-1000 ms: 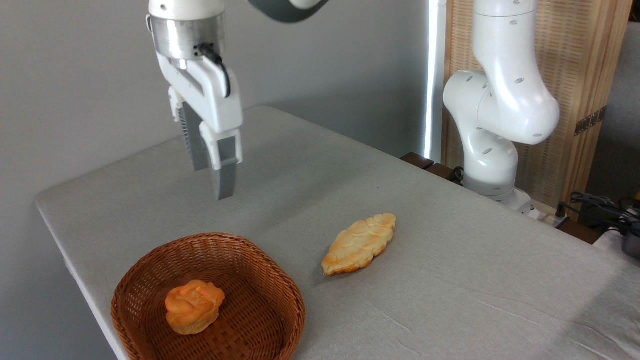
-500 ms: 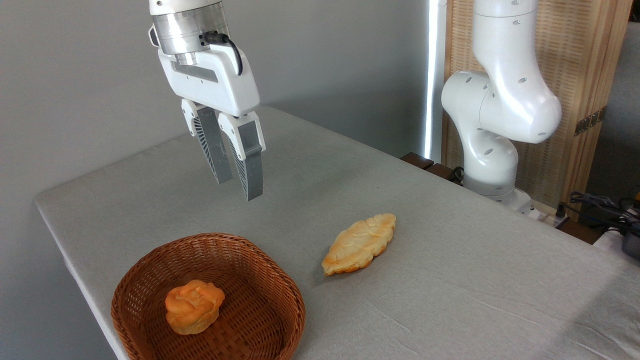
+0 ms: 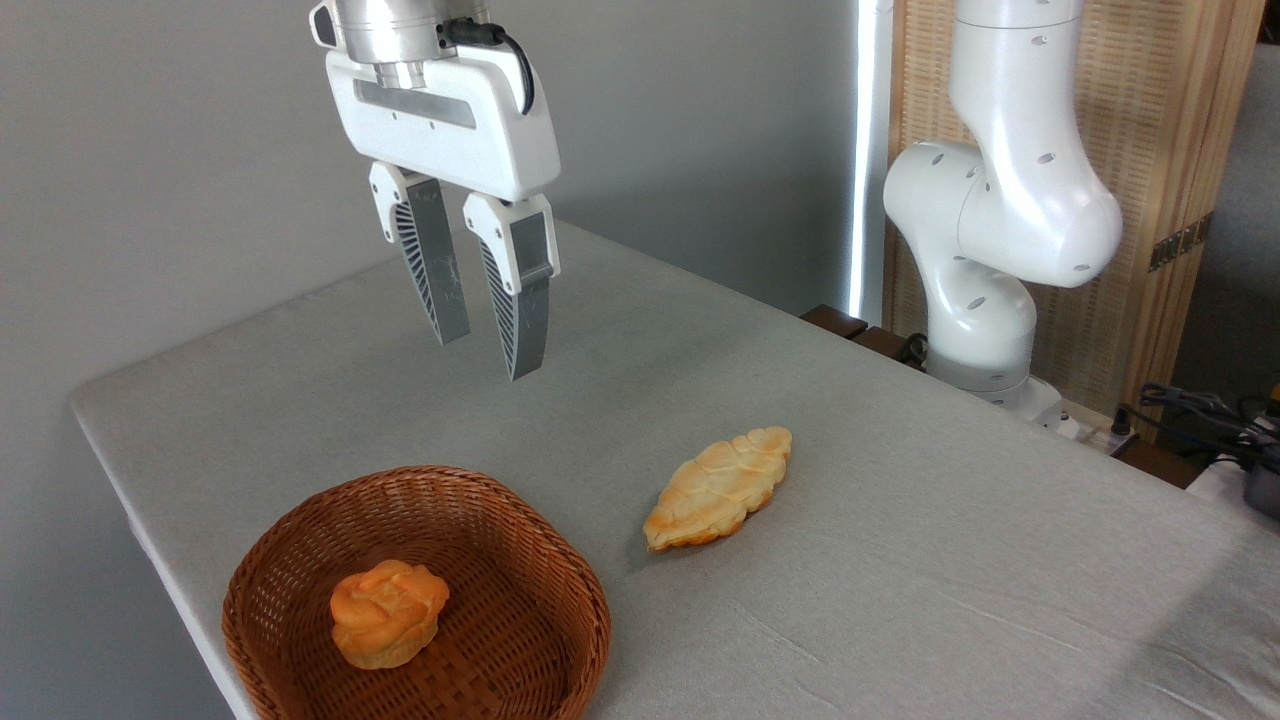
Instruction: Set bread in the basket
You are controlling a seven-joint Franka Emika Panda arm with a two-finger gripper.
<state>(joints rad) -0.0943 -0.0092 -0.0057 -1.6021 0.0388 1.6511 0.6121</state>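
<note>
1. Your hand [image 3: 487, 357] hangs high over the desk [image 3: 900, 520], fingers spread, gripping nothing.
2. The bread [image 3: 387, 626] lies inside the basket [image 3: 560, 570], left of centre.
3. A flat leaf-shaped loaf [image 3: 720, 487] sits on the desk right of the basket.

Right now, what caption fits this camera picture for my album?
Small round orange bun sits inside the round brown wicker basket while the empty open tool hangs above the grey table.
</note>
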